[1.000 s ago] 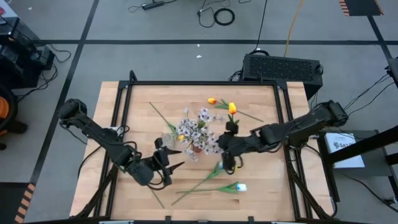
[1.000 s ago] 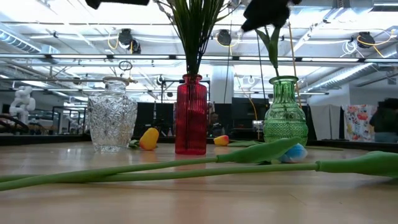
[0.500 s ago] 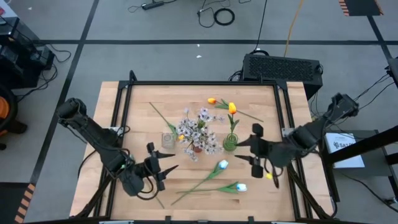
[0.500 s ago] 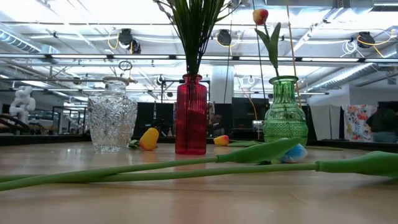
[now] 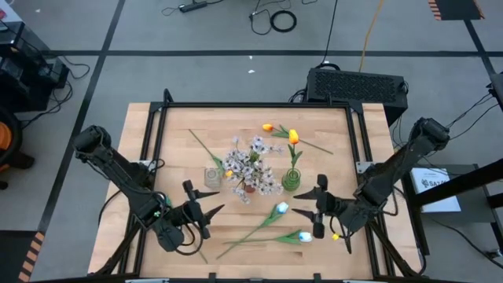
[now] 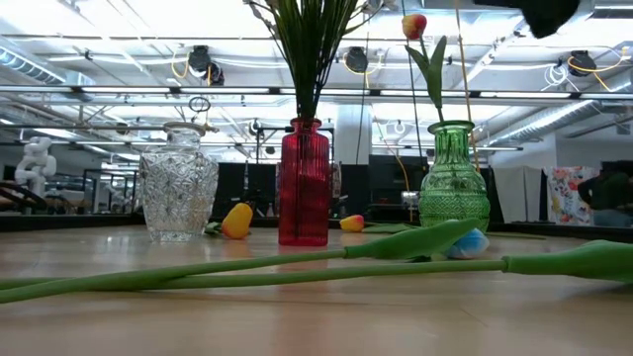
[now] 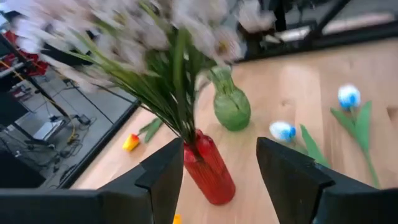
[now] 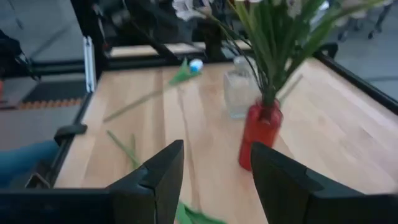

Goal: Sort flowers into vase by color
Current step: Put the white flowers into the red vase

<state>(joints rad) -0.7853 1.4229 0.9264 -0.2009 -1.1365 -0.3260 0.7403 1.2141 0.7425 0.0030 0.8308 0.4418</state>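
In the high view we see our right tool (image 5: 318, 203) right of centre, fingers apart and empty, beside two pale-blue tulips (image 5: 280, 208) lying on the table (image 5: 338, 126); our left tool (image 5: 201, 208) at lower left is also spread. An orange-yellow tulip (image 5: 293, 137) stands in the green vase (image 5: 291, 182), blossom sprays (image 5: 250, 161) in the red vase (image 6: 304, 183)

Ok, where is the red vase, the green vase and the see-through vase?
red vase (image 6: 304, 188), low view, middle of its ribbed body.
green vase (image 6: 454, 193), low view, on its round belly.
clear glass vase (image 6: 178, 193), low view, on its cut-glass body.
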